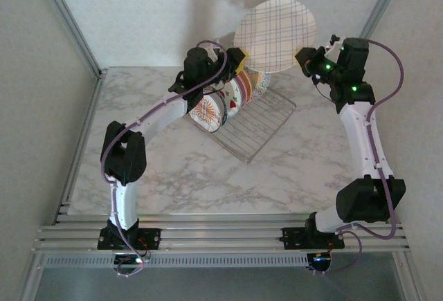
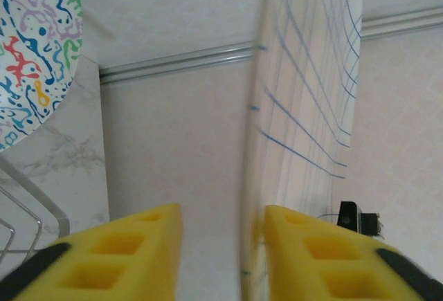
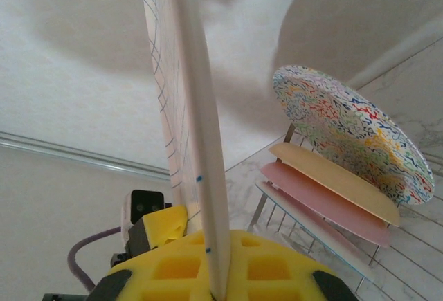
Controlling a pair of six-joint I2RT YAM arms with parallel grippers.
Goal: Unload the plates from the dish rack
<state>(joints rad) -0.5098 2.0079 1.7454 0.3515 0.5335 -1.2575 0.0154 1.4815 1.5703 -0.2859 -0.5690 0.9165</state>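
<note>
Plate (image 1: 275, 34) with a thin blue-and-purple check, round, pale and glossy, is up in the air above the far end of the rack (image 1: 266, 126). Right gripper (image 3: 208, 277) is clamped on its right rim: in my right wrist view the edge runs straight down into the seam between the yellow foam pads, with no gap on either side. Left gripper (image 2: 223, 221) straddles the opposite rim, partly open. One finger (image 2: 311, 252) sits just beside the plate's face, and I cannot tell if it touches. The other stands clear, with wall (image 1: 138, 10) showing in the gap, so nothing is gripped on that side. Leaning on the rack's upright wires are a squiggle-patterned plate (image 3: 346, 128) at the back, then a yellow plate (image 3: 332, 176), a pinkish plate (image 3: 322, 207), and a sunburst plate (image 1: 208, 113) at the near end beside the left arm. Rack is thin silver wire, low-sided, set askew on the marble-look table (image 1: 173, 176). Bare tabletop lies right of and in front of the rack; the wall is close behind the raised plate.
</note>
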